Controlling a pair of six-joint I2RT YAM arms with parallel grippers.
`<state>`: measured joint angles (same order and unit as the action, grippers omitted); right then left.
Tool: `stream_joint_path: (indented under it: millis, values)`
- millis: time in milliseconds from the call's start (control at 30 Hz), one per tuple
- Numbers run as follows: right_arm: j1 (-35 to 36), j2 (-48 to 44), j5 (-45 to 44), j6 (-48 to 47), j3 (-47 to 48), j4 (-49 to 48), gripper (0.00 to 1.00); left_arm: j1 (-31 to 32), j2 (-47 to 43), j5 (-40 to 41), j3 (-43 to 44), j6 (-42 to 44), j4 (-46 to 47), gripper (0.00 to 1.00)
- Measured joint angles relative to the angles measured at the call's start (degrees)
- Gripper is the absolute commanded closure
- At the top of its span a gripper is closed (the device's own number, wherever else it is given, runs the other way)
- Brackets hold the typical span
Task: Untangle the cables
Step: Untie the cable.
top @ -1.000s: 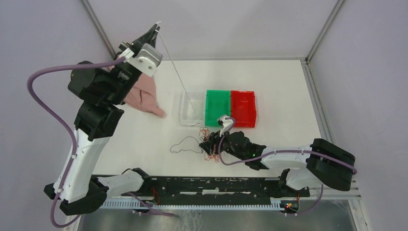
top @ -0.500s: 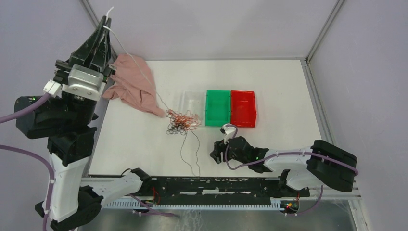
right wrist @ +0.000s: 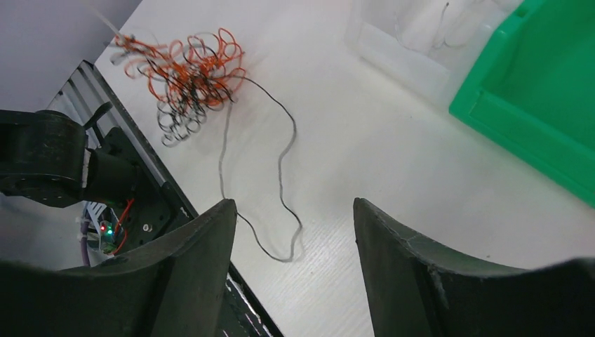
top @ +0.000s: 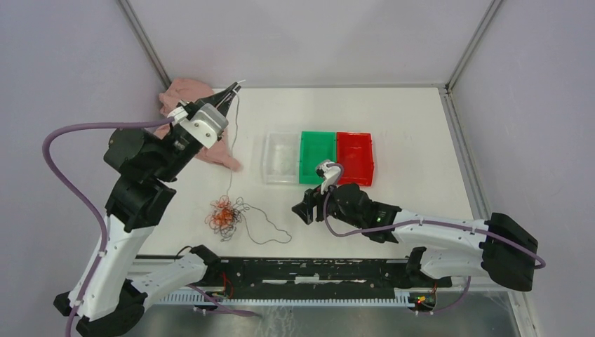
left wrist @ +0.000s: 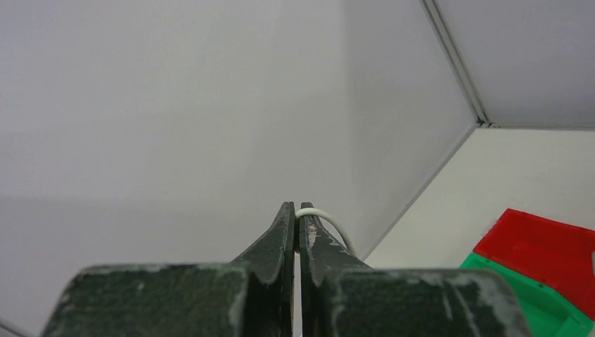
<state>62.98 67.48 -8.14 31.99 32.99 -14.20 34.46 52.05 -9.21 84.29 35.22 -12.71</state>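
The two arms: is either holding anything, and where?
The left arm's jaws pinch a whitish wire near its end, above the tangle. The right arm's jaws are open, holding nothing.

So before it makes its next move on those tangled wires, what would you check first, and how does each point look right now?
1. Left end effector shut on the whitish wire: ok.
2. Right end effector open with nothing in it: ok.
3. Wires separated: not ok; the orange and black tangle is one wad.
4. Loose black strand lying on the table in front of the right end effector: ok.
5. Tangle apart from the clear bin: ok.
6. Whitish wire pulled taut: cannot tell.
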Motion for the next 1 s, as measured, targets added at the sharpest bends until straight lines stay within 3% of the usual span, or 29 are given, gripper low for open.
stream_joint_path:
  millis: [267, 600, 1000]
  values:
    - [0.02, 1.73, 1.88, -1.27, 4.72, 1.9, 0.33, 0.0, -1.9, -2.89, -0.26, -0.59, -1.51, 0.97]
    - [-0.11, 1.49, 1.84, -2.49, 5.42, 4.52, 0.36, 0.0, -2.99, -9.97, -1.66, -7.52, -3.39, 0.97]
    - [-0.13, 0.09, 1.86, -2.73, 5.42, 5.7, 0.35, 0.0, -7.28, -10.47, -20.44, -8.61, -8.5, 0.97]
